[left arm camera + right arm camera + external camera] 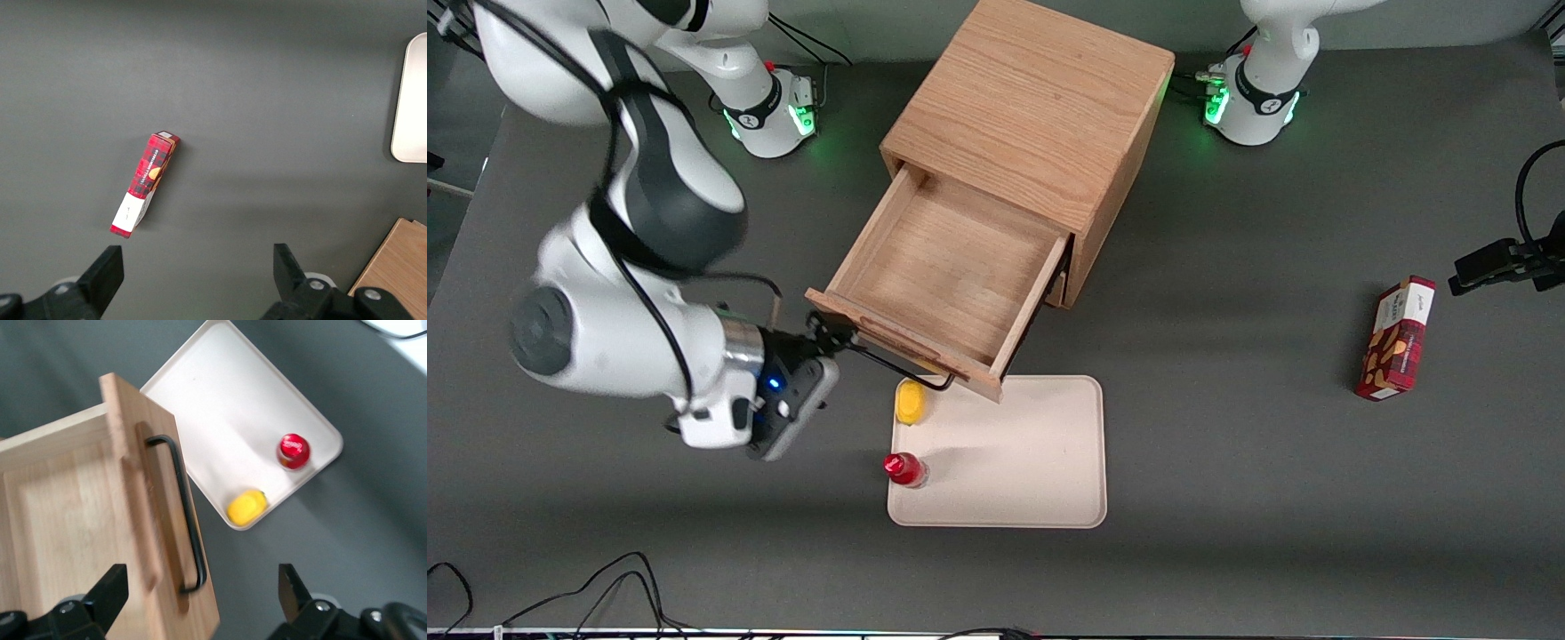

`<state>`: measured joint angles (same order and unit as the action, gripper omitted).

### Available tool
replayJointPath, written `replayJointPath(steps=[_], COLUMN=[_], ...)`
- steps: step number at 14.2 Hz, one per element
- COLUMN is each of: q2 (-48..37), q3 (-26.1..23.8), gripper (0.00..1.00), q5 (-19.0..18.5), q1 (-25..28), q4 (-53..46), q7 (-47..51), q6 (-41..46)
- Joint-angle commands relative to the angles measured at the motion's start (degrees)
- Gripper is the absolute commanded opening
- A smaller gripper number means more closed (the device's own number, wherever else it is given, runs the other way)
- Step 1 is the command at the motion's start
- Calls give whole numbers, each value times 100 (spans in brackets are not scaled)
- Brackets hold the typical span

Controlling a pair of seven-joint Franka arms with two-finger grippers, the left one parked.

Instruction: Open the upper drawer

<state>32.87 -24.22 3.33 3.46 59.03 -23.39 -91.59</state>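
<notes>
The upper drawer (pixel 947 267) of the light oak cabinet (pixel 1032 116) stands pulled far out and empty, its front reaching over the cream tray. Its thin black wire handle (pixel 898 363) runs along the drawer front; it also shows in the right wrist view (pixel 183 513). My right gripper (pixel 827 342) is open at the handle's end nearest the working arm, its fingers spread wide above the drawer front's corner in the right wrist view (pixel 200 600), holding nothing. The lower drawer is hidden under the upper one.
A cream tray (pixel 1040 462) lies in front of the cabinet with a yellow item (pixel 910 402) and a red-capped bottle (pixel 903 468) on it. A red box (pixel 1396 338) lies toward the parked arm's end of the table. Cables run along the table's near edge.
</notes>
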Motion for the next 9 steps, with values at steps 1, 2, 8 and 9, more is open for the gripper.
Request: replayJointPath(steps=[1,2,8,9], q2=[-929,-1166,-3134,-3250], q3=[206,425,1654,1858], gripper=[100,100,100,100], q5=[-254,-228,-290,-281], q1=[-38,-73,-100,-100], q4=[240,258,854,890], q7=[36,18,131,167], q6=[587,798,1982,2587])
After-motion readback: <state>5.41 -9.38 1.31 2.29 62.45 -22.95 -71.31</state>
